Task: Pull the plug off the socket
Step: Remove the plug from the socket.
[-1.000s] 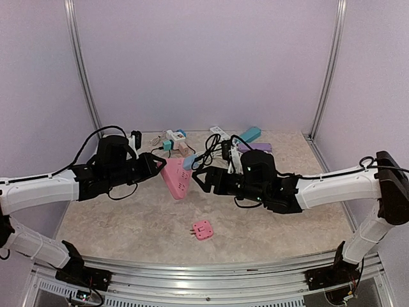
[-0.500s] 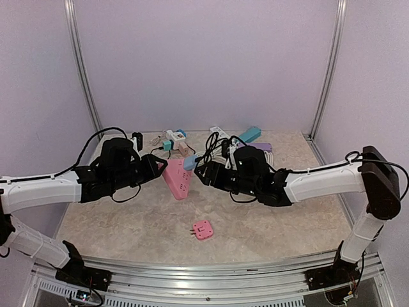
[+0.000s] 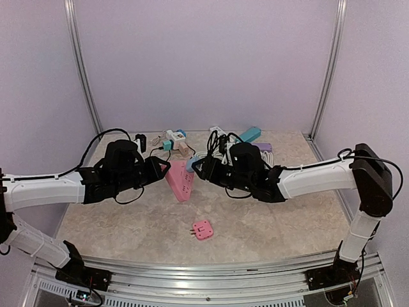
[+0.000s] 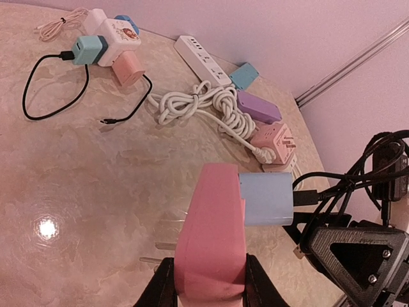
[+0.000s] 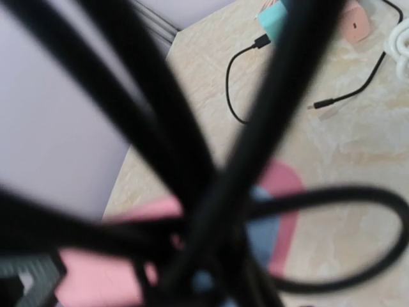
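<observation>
My left gripper (image 3: 165,171) is shut on the upper end of the pink socket (image 3: 181,181) and holds it tilted above the table; its fingers (image 4: 163,288) clamp both sides of the socket (image 4: 211,236). The light blue plug (image 4: 265,198) sits in the socket's right face, with a black cable leaving its far end. In the top view the plug (image 3: 190,164) meets my right gripper (image 3: 199,167). One black right finger (image 4: 351,249) shows just right of and below the plug. In the right wrist view blurred black cables (image 5: 211,166) hide the jaws; the plug (image 5: 265,233) shows behind them.
A small pink adapter (image 3: 202,229) lies on the table near the front. Behind are a white power strip (image 4: 201,54), a coiled white cord (image 4: 204,105), purple (image 4: 259,105) and teal (image 4: 244,75) adapters and a teal charger (image 4: 88,49) with a black lead. Walls close three sides.
My right arm has moved left, bringing its gripper up to the blue plug. The left gripper and the pink socket have shifted slightly right.
</observation>
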You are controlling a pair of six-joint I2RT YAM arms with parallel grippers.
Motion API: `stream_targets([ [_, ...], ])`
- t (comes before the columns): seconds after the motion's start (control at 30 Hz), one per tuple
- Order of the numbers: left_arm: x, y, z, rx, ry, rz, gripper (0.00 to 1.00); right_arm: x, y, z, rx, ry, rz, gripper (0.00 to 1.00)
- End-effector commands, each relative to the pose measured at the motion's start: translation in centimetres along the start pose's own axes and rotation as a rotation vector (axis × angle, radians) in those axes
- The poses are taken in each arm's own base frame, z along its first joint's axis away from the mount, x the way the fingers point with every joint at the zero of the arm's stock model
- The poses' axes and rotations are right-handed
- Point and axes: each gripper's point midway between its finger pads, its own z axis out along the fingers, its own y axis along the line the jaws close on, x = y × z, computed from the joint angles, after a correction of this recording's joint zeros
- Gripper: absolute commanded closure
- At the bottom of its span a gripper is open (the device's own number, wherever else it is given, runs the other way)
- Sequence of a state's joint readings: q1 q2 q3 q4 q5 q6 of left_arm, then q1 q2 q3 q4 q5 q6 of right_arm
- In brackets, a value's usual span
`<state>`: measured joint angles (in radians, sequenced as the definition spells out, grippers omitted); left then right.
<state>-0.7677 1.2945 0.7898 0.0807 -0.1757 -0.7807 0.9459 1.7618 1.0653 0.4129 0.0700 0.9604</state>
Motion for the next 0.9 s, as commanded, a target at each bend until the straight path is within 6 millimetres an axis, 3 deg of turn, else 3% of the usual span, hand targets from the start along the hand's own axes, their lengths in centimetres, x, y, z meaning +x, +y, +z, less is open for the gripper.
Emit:
stream_targets([
  [0.0, -1.5, -3.1, -0.2, 0.084, -0.057, 0.005, 0.76, -1.3, 0.4, 0.9, -0.013, -0.043, 0.018, 0.39],
  [0.17, -1.2, -3.7, -0.1, 0.094, -0.056, 0.015, 0.76, -1.5, -0.2, 1.7, 0.005, -0.052, 0.032, 0.42],
  [0.57, -0.7, -4.5, -0.1, 0.116, -0.051, 0.021, 0.76, -1.3, -1.6, 2.7, 0.038, -0.049, 0.048, 0.60],
  [0.87, -0.1, -5.2, 0.0, 0.135, -0.031, 0.033, 0.75, -1.2, -2.8, 3.4, 0.076, -0.048, 0.054, 0.66],
])
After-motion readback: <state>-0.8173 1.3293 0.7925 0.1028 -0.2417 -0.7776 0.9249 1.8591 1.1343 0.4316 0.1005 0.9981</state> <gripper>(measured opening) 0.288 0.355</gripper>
